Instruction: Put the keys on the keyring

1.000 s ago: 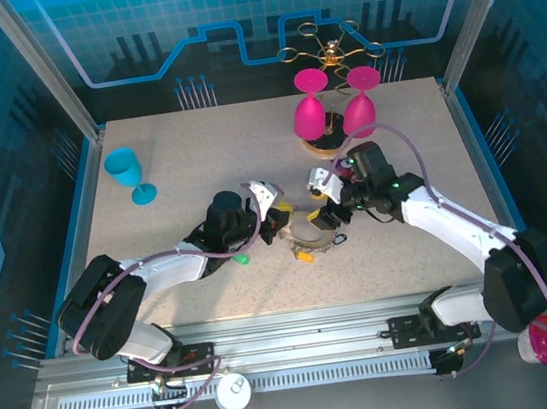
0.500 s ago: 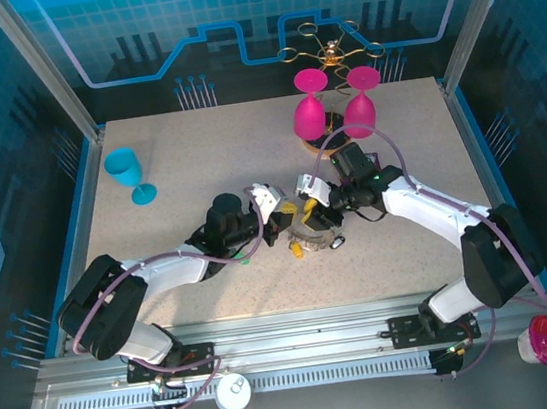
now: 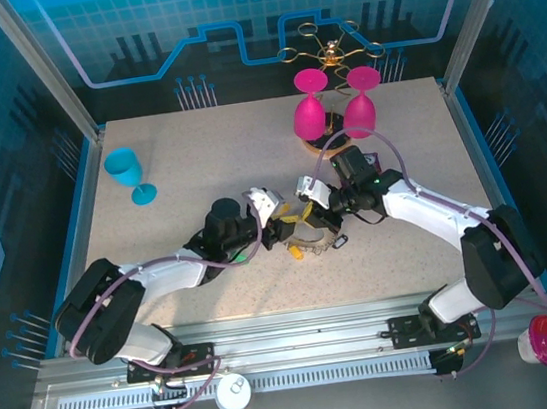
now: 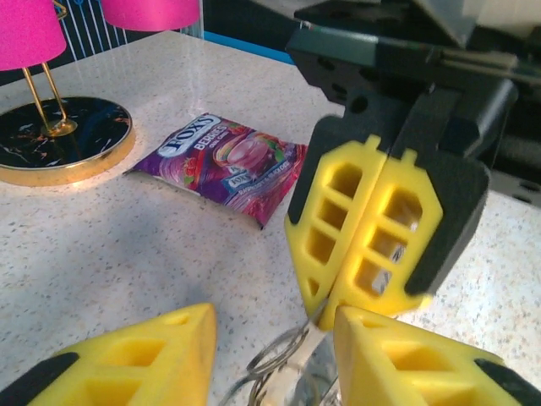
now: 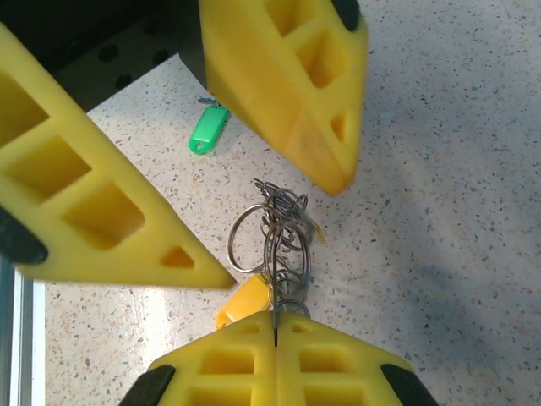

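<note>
Low in the right wrist view, our right tool (image 5: 275, 342) is pressed together, pinching the keyring (image 5: 275, 241), a bunch of silvery wire loops over the speckled surface (image 5: 439, 169). A yellow key (image 5: 245, 300) lies just beside them; a green key (image 5: 207, 128) sits further up the frame. Our left tool (image 4: 272, 331) is spread, one finger either side of the loops. Blue-lit panels (image 3: 229, 19) wall the surface. We cannot make out the keyring's dark hoop clearly.
</note>
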